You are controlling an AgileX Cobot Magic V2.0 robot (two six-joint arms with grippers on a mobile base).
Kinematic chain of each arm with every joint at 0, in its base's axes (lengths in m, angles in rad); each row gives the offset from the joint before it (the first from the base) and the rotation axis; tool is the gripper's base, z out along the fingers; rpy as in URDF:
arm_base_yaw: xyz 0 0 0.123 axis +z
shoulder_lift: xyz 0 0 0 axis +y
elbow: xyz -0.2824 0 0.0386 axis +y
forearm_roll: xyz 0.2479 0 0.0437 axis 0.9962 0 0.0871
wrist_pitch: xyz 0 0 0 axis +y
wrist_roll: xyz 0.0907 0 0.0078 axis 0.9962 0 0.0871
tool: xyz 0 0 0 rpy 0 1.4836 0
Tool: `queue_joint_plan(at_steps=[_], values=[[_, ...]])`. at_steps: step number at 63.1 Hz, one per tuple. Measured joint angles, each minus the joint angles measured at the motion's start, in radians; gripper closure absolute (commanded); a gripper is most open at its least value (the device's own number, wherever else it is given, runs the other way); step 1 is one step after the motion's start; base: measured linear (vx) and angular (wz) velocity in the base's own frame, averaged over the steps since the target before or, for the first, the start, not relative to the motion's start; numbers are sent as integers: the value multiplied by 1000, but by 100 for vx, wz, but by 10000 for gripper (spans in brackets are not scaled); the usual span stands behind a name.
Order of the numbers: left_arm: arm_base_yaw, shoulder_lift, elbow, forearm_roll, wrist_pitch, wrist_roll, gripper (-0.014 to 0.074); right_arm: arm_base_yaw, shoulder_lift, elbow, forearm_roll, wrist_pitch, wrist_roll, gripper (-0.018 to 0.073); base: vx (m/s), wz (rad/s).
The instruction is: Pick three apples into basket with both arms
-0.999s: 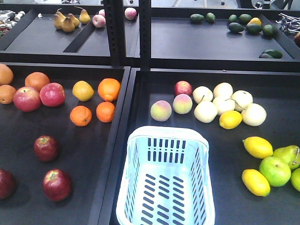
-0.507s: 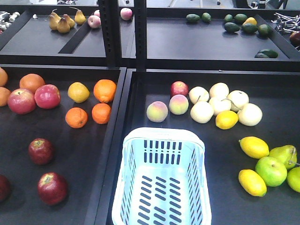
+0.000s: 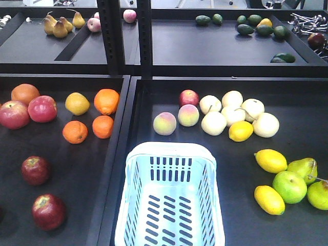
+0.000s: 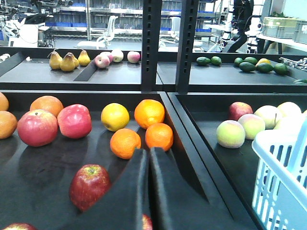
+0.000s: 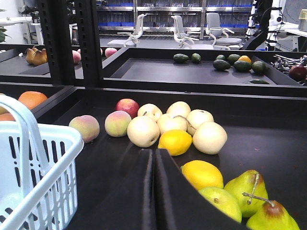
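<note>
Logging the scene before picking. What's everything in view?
dark-red apples: three visible, left tray front
basket: one, pale blue, empty, right tray front
pink-red apples: two, left tray
oranges: at least four, left tray
peaches: two, pinkish, right tray
pale round fruits: about six, right tray
lemons: three, yellow, right tray
green fruits: three, right tray edge
brown pears: four, back shelf left
avocados: dark green, back shelf right
left gripper: black, shut, over left tray
right gripper: black, shut, over right tray

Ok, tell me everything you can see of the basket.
The basket is pale blue plastic, rectangular with rounded corners, slotted walls and floor, and a thin handle. It stands upright and empty in the right tray, at its near left, its near end cut off by the frame. Only the tray touches it.
</note>
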Motion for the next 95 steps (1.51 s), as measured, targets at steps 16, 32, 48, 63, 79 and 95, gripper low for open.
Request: queue_joint_plan(at_steps=[16, 32, 48, 63, 79, 95], values=[[0, 0, 0, 0, 0, 0, 603, 0, 0, 0, 0, 0, 0, 568, 0, -2], [0, 0, 0, 0, 0, 0, 603, 0, 0, 0, 0, 0, 0, 568, 0, 0], [0, 0, 0, 0, 0, 0, 603, 0, 0, 0, 0, 0, 0, 568, 0, 0], [0, 0, 0, 0, 0, 0, 603, 0, 0, 0, 0, 0, 0, 568, 0, 0], [0, 0, 0, 0, 0, 0, 603, 0, 0, 0, 0, 0, 0, 568, 0, 0], [0, 0, 0, 0, 0, 0, 603, 0, 0, 0, 0, 0, 0, 568, 0, 0]])
